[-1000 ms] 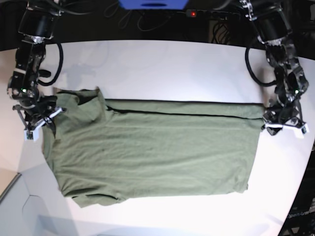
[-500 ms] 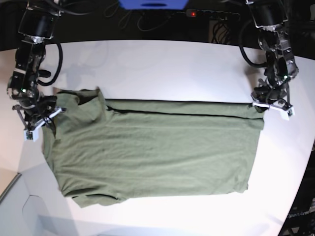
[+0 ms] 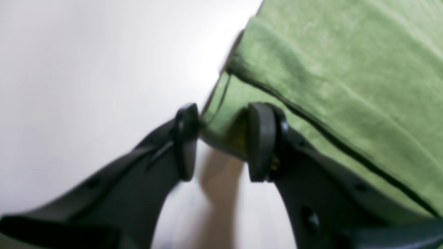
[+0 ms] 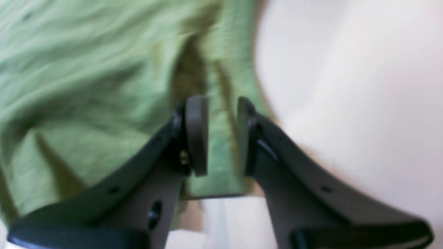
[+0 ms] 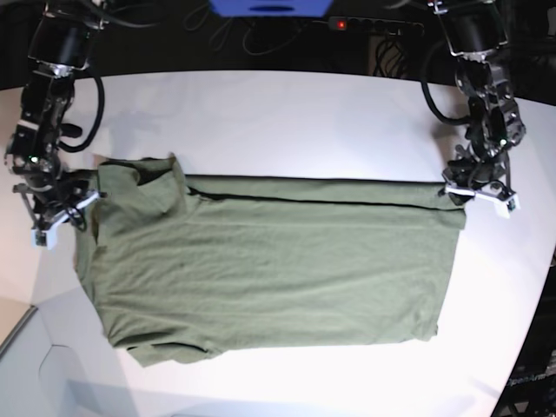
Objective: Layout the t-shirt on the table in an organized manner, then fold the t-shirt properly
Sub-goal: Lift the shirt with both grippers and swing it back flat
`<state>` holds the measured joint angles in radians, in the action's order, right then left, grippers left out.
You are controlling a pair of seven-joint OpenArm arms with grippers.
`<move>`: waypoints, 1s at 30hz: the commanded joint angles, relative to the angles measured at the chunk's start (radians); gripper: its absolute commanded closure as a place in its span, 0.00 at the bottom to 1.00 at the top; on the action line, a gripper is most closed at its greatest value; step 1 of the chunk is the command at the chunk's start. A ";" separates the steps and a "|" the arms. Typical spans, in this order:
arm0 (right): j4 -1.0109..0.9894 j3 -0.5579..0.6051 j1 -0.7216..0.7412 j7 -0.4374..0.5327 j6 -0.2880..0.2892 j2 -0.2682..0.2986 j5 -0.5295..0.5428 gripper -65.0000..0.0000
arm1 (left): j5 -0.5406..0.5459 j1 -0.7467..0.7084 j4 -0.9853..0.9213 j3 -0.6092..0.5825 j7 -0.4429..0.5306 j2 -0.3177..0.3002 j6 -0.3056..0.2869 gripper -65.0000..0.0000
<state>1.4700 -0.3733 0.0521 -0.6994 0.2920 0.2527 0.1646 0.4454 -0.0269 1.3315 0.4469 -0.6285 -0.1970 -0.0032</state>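
No readable label on t-shirt (image 5: pixel 269 261). Wrist views only: left gripper (image 3: pixel 221 141) and right gripper (image 4: pixel 221 136) each straddling shirt edge, jaws parted, grip indeterminate.

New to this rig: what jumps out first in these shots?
The olive-green t-shirt lies spread across the middle of the white table, its far long edge folded over. The left hand straddles one corner of that folded edge; the right hand sits over cloth at the opposite end.
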 commanded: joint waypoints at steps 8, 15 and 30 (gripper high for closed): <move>0.011 -0.056 0.016 0.020 0.002 0.033 0.005 0.75 | 0.006 0.018 0.001 -0.001 0.006 -0.011 -0.002 0.97; 0.011 -0.059 -0.004 0.014 0.002 0.033 0.005 0.66 | 0.003 0.018 0.001 -0.001 0.006 -0.011 -0.002 1.00; -0.093 -0.060 -0.068 0.086 0.002 0.030 0.006 0.59 | 0.003 0.015 0.001 -0.001 0.006 -0.011 -0.002 1.00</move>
<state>1.3621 -0.4282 -0.0269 -0.6357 0.2920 0.2661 0.1650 0.4488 -0.0219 1.3201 0.4431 -0.6312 -0.1967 -0.0032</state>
